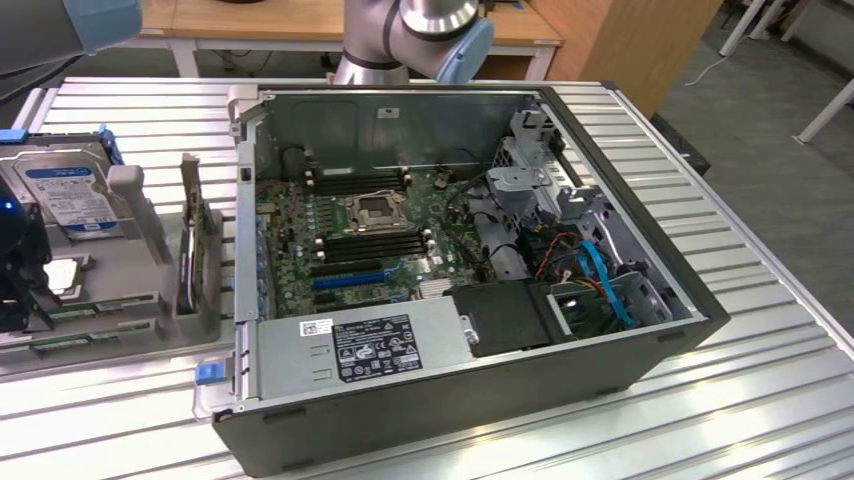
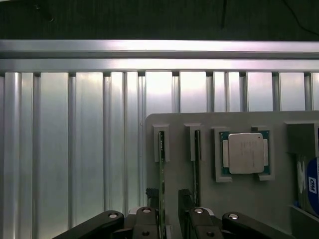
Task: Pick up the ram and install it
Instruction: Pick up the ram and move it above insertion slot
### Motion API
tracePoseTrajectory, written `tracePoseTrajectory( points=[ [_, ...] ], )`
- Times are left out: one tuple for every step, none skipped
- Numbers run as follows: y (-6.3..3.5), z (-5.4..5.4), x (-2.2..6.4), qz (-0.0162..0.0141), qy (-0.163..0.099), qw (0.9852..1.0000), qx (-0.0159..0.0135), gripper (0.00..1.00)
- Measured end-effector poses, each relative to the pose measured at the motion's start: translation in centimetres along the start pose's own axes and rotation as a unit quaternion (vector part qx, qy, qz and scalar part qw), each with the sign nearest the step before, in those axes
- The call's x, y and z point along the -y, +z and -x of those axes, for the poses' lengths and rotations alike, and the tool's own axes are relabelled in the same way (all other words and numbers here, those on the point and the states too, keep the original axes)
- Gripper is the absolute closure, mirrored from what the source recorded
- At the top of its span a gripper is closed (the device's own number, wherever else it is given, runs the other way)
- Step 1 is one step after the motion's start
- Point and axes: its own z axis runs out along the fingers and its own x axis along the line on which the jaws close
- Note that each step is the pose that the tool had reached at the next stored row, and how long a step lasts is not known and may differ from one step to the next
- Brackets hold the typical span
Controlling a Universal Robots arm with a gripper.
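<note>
Our fingers [image 2: 183, 201] stand partly open and empty, straddling the thin green ram stick [image 2: 161, 164], whose long edge runs between them.

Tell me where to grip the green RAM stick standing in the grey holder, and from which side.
Pinch the ram across its two flat faces, just below its upper long edge, coming down from above. It stands on edge in a narrow slot of the grey holder, so probably only that upper strip is free. The open gripper straddles it.
</note>
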Motion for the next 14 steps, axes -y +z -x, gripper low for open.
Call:
tracePoseTrajectory(
  points=[
    [0.06, -0.01, 0.00, 0.0000, 0.000, 1.0000, 0.0000, 0.71],
    [0.12, -0.01, 0.01, 0.0000, 0.000, 1.0000, 0.0000, 0.71],
    [0.18, -0.02, 0.01, 0.0000, 0.000, 1.0000, 0.0000, 0.71],
    [0.25, -0.02, 0.01, 0.0000, 0.000, 1.0000, 0.0000, 0.71],
    [0.31, -0.03, 0.02, 0.0000, 0.000, 1.0000, 0.0000, 0.71],
    [0.36, -0.03, 0.02, 0.0000, 0.000, 1.0000, 0.0000, 0.71],
    [0.42, -0.04, 0.02, 0.0000, 0.000, 1.0000, 0.0000, 0.71],
    [0.47, -0.04, 0.02, 0.0000, 0.000, 1.0000, 0.0000, 0.71],
    [0.52, -0.05, 0.02, 0.0000, 0.000, 1.0000, 0.0000, 0.71],
    [0.58, -0.05, 0.03, 0.0000, 0.000, 1.0000, 0.0000, 0.71],
    [0.62, -0.06, 0.03, 0.0000, 0.000, 1.0000, 0.0000, 0.71],
    [0.65, -0.06, 0.03, 0.0001, 0.000, 1.0000, -0.0001, 0.71],
    [0.67, -0.06, 0.03, 0.0001, 0.000, 1.0000, -0.0001, 0.71],
    [0.70, -0.06, 0.04, 0.0000, 0.000, 1.0000, 0.0000, 0.71]
  ],
)
